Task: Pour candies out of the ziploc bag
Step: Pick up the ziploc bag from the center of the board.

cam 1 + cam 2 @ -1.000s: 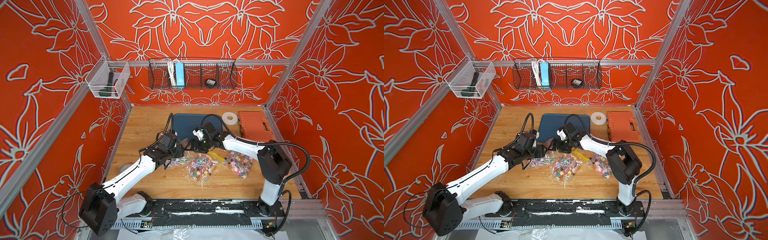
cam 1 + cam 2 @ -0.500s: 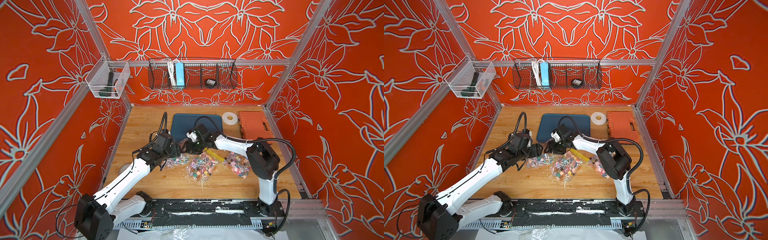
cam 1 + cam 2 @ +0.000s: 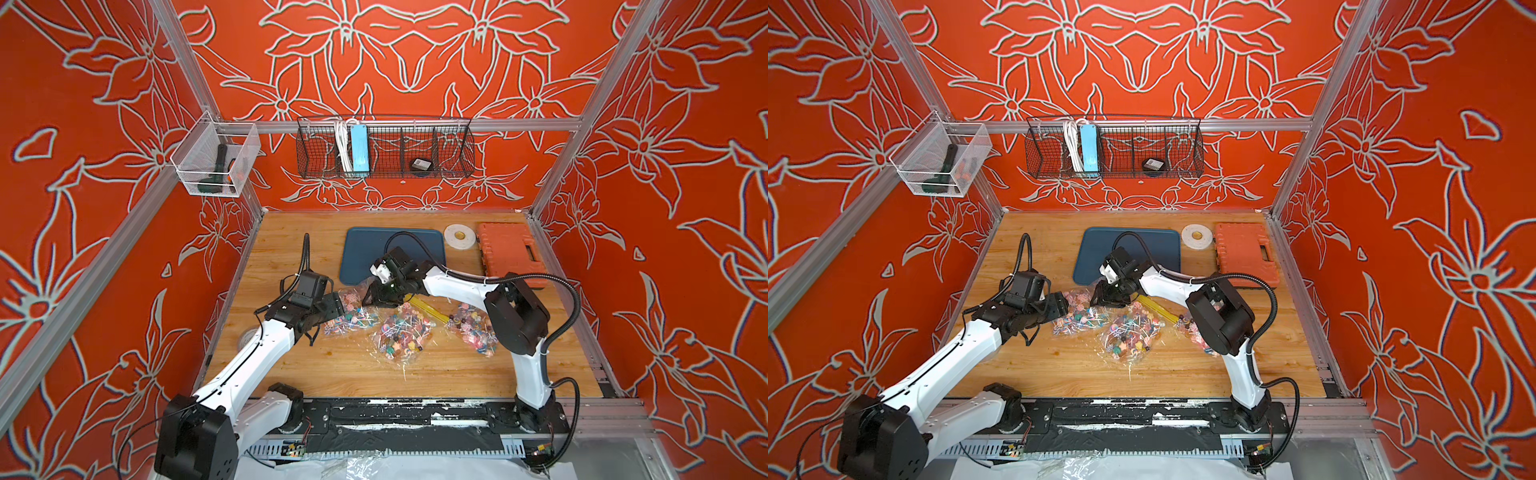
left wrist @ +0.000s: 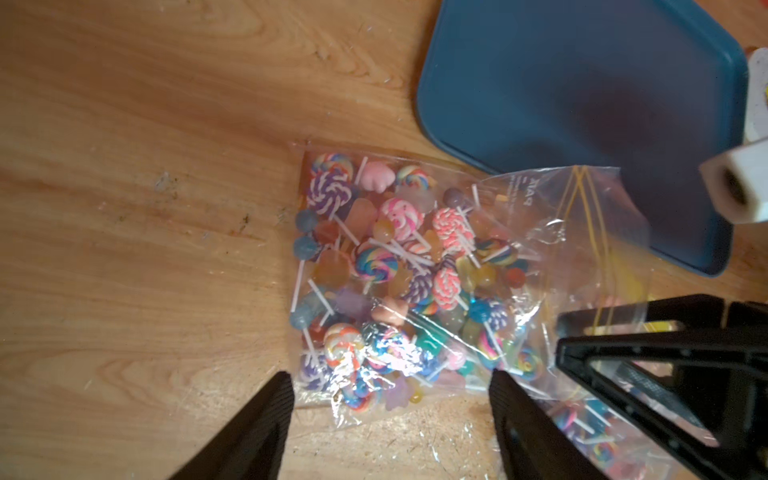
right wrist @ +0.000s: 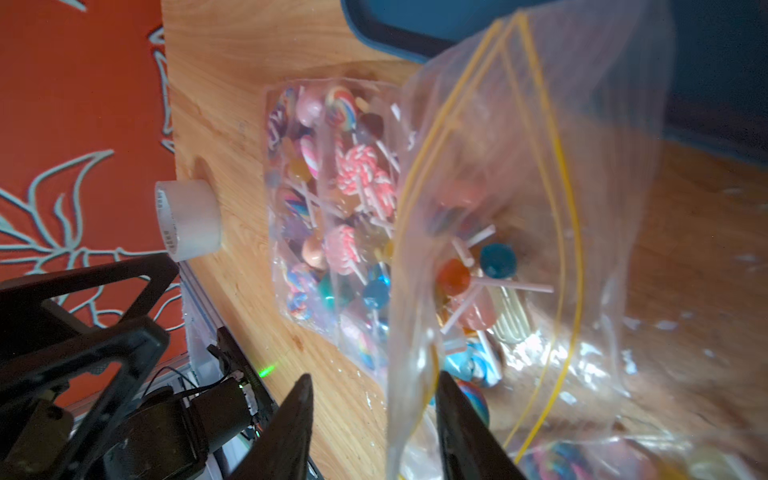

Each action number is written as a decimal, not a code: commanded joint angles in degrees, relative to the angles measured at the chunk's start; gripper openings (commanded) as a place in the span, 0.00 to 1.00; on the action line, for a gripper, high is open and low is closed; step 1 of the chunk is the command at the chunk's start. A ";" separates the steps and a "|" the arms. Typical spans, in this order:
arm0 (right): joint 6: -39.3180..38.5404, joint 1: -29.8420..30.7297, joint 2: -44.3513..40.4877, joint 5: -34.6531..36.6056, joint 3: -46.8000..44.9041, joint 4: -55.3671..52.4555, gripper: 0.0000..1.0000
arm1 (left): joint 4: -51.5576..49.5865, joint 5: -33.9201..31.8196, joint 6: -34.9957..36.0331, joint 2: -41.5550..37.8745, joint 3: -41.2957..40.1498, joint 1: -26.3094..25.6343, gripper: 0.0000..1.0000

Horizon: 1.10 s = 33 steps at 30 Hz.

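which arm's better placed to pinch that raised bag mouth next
Right, likely: the right gripper has the ziploc bag's zip rim between its open jaws; the left gripper is open over the candies at the far end.

We are counting three ziploc bags [image 3: 398, 336] of candies [image 4: 374, 266]. We are also seeing two tape rolls [image 3: 459, 237], one tray [image 3: 374, 249], one orange case [image 3: 505, 249].

The left arm [image 3: 253, 361] and right arm [image 3: 453, 286] are wearing glossy white shells between chunky matte black joint housings. A thick ribbed black cable [image 3: 577, 305] is trailing from the right arm, and a thin ribbed black cable [image 3: 306, 249] from the left. A small white block [image 4: 739, 183] with a dark round hole is sitting on the right wrist. The left gripper [image 4: 390, 382] and right gripper [image 5: 372, 386] are showing plain black tapered fingers. A black base rail [image 3: 415, 419], scuffed white in patches, is carrying both arms.
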 commanded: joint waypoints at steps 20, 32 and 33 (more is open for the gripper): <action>-0.50 0.15 -0.02 -1.83 1.44 3.71 0.00 | 8.21 -3.17 -6.03 -2.99 -8.33 4.18 0.74; 6.51 0.20 -6.20 -6.81 -5.95 16.85 0.00 | 12.87 1.11 -6.56 -3.16 -11.11 4.36 0.69; 7.21 0.20 -6.36 -7.12 -6.30 17.59 0.00 | 13.23 1.45 -6.56 -3.16 -11.40 4.39 0.69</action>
